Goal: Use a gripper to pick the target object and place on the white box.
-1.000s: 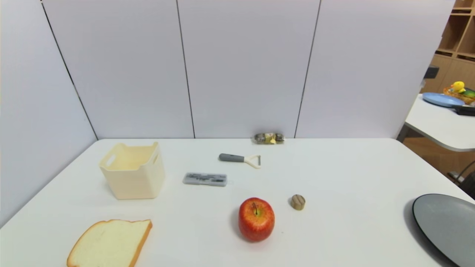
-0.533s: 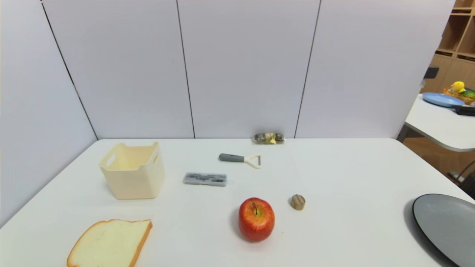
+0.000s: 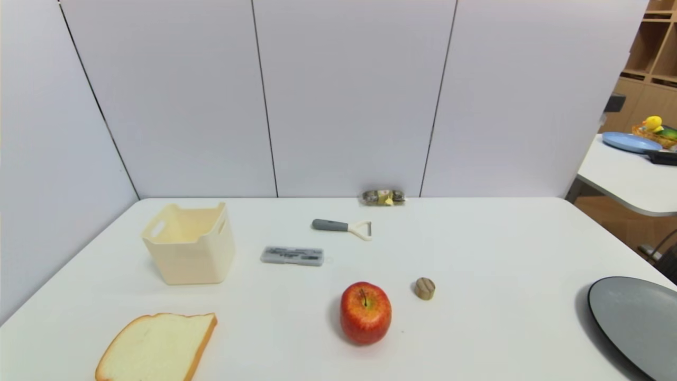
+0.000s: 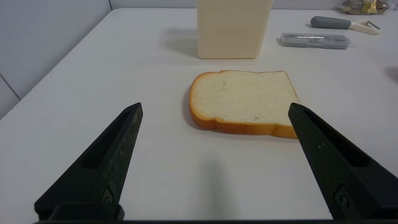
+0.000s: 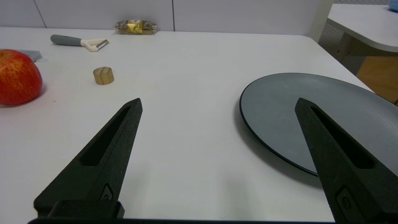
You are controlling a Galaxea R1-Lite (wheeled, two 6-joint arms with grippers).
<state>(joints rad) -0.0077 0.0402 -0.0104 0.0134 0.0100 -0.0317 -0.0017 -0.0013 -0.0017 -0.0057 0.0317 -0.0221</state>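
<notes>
Starting at the near edge of the desk (image 3: pixel 476 338), both arms sit low and idle: the left gripper (image 4: pixel 214 107) hangs with its jaws wide apart just short of the bread slice (image 4: pixel 244 101) at the near left corner, and the right gripper (image 5: pixel 219 104) also has its jaws spread wide, holding nothing, beside the grey plate (image 5: pixel 314 115) at the near right edge. A little farther in, the red apple (image 3: pixel 365 312) stands near the middle, and the target object (image 3: pixel 424 288) rests on the desk just beyond and to the right of it, apart from it. It looks like a small, stiff, wooden-looking stub, probably light and unlikely to crush, though it could roll or skid if nudged. Taking it across its curved sides, with the jaws coming straight down, seems safest, and the right gripper looks the nearer 1. Farther still, the white box (image 3: pixel 188 244) stands toward the far left, well apart from the target, with a grey case (image 3: pixel 292 255), a peeler (image 3: pixel 342 227) and a wrapped snack (image 3: pixel 383 197) toward the far edge.
</notes>
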